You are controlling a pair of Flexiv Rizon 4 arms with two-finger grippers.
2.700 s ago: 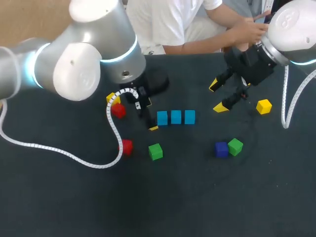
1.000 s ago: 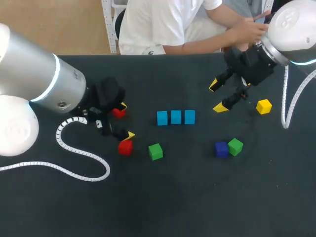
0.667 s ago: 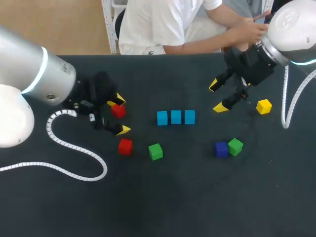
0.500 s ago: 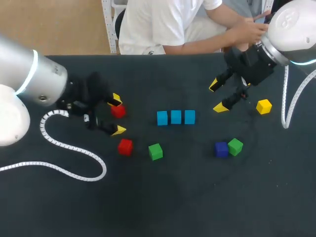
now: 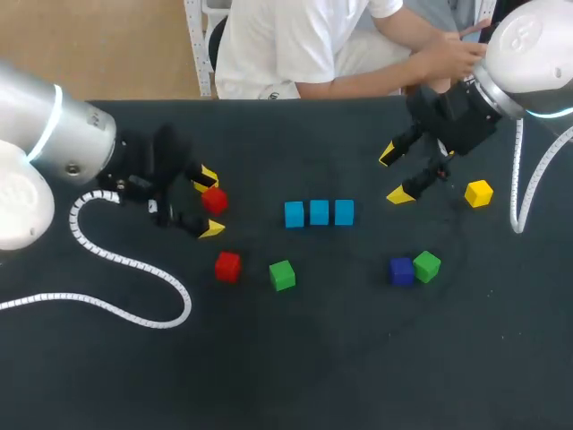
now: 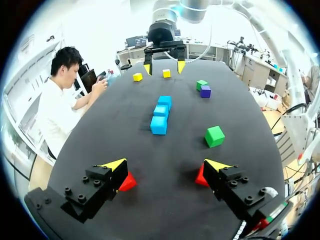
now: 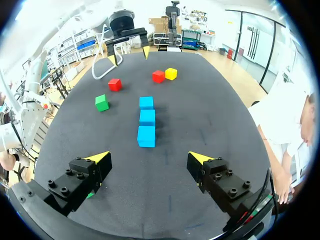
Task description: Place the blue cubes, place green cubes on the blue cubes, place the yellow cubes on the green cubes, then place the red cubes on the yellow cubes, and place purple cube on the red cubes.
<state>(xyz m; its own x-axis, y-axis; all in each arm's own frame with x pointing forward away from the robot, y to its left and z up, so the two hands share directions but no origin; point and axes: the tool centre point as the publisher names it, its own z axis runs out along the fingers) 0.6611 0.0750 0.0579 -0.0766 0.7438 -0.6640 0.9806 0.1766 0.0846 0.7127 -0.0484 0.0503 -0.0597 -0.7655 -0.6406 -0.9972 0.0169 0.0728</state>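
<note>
Head view puts three blue cubes [image 5: 320, 212] in a closely spaced row mid-table. The left green cube [image 5: 282, 275] sits near that row, and the right green cube [image 5: 427, 266] touches the purple cube [image 5: 401, 270]. Your left gripper [image 5: 209, 202] hangs by a red cube [image 5: 213, 201], spread wide and empty. So is your right gripper [image 5: 394, 175], well apart from the row. These look like small, rigid, flat-faced blocks, probably light (wood or plastic, I cannot tell). Pinch two opposite faces squarely, since smooth sides may slip. The matte dark table [image 5: 358, 358] should resist sliding.
</note>
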